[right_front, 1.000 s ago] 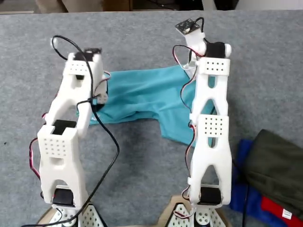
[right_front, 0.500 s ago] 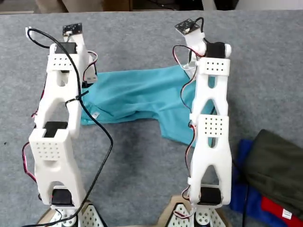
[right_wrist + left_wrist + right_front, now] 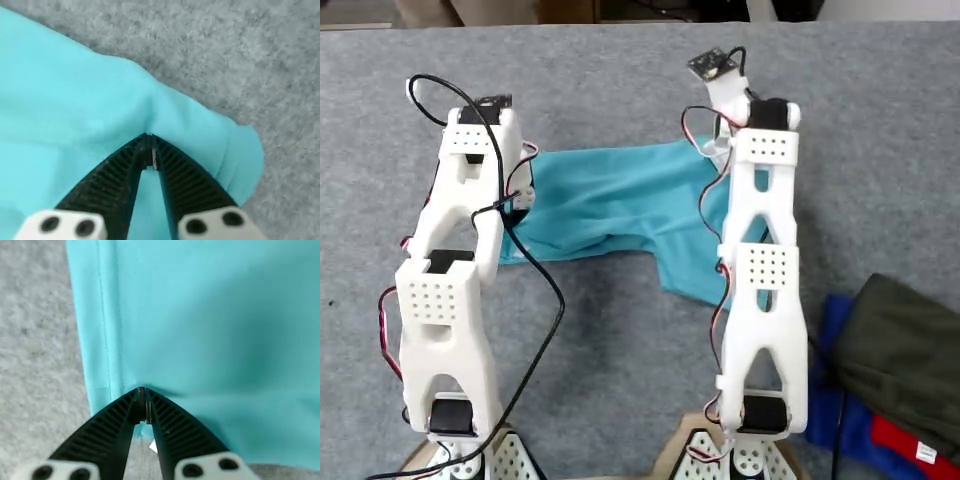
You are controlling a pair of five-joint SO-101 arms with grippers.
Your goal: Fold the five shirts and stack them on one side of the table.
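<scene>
A teal shirt (image 3: 615,205) lies spread and partly bunched on the grey table between my two arms. My left gripper (image 3: 143,396) is shut on the teal shirt (image 3: 210,325) beside a stitched hem, at the shirt's left edge in the high view. My right gripper (image 3: 149,144) is shut on a fold of the teal shirt (image 3: 75,95) near its far right corner. In the high view both grippers sit under their arms' wrists, so their fingers are hidden there.
At the right front of the table lies a pile of a dark green shirt (image 3: 905,345) over a blue one (image 3: 845,415) and a red one (image 3: 905,445). Bare grey table (image 3: 610,340) stretches in front of the teal shirt and to the far side.
The left arm moved a little to the left, then came partway back. The right arm shifted only slightly.
</scene>
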